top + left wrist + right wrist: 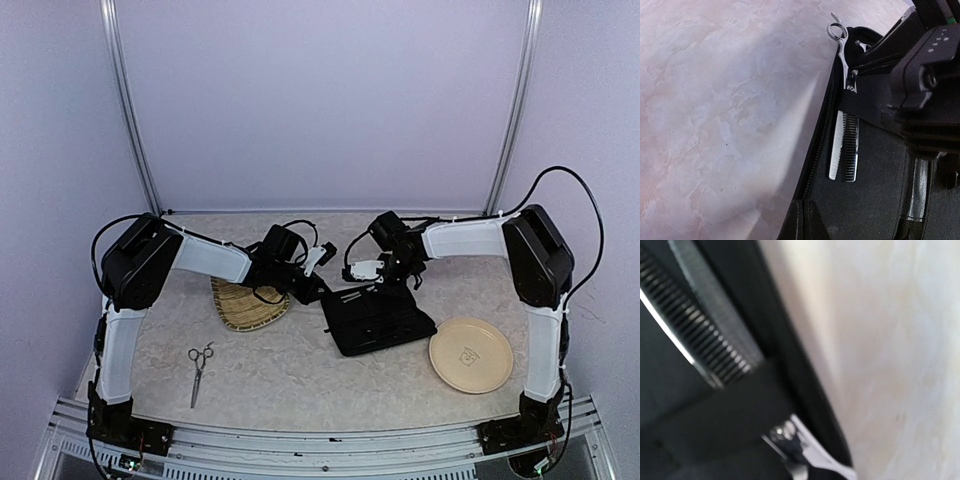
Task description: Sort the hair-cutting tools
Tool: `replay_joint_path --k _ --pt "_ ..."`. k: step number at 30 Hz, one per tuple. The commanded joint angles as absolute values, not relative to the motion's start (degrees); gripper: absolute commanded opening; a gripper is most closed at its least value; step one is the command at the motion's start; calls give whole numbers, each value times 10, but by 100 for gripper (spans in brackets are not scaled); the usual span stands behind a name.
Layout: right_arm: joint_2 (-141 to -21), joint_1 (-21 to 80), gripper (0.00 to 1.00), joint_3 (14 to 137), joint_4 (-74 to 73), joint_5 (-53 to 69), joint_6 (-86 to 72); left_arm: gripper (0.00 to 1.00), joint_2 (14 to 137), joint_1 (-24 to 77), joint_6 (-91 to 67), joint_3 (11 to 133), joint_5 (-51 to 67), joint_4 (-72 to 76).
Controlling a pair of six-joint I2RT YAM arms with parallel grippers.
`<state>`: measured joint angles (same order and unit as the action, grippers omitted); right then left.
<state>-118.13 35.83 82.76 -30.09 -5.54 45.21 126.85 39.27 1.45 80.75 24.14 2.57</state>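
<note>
Clenched, with nothing between the fingers: the left gripper (804,221), low over the left edge of the open black zip case (875,165). Clenched also the right gripper (368,272), above the far end of the same case. Not possible to tell from the blurred wrist view whether touching the ring handles or only beside them.

Just under both: thinning scissors (844,150) inside the case, tucked under an elastic strap (865,106), rings on the side of the right gripper. Well apart, on the bare table (300,375) at near left: plain scissors (199,368), lying flat. Between these and the case, the woven bamboo tray (245,305); at near right, a beige plate (470,355).

Could go wrong from here: pulling the strapped scissors across the strap and not along it (would probably drag the whole case, not fixed to anything visible). Could also collide, with two grippers so near above one small thing.

Counted: two pairs of scissors; one tray; one case; one plate. Of hair clips – none made out surely; only one glossy dark slim thing (916,195) in the case – perhaps a clip.
</note>
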Motion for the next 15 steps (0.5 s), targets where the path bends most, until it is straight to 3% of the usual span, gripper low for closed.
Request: replay_joint_path --k 1,15 --pt "-1209 368 0 851 -331 -9 427 1 1276 388 8 798 252 32" --pt "-1236 386 0 922 -429 47 367 1 1280 386 7 798 255 33"
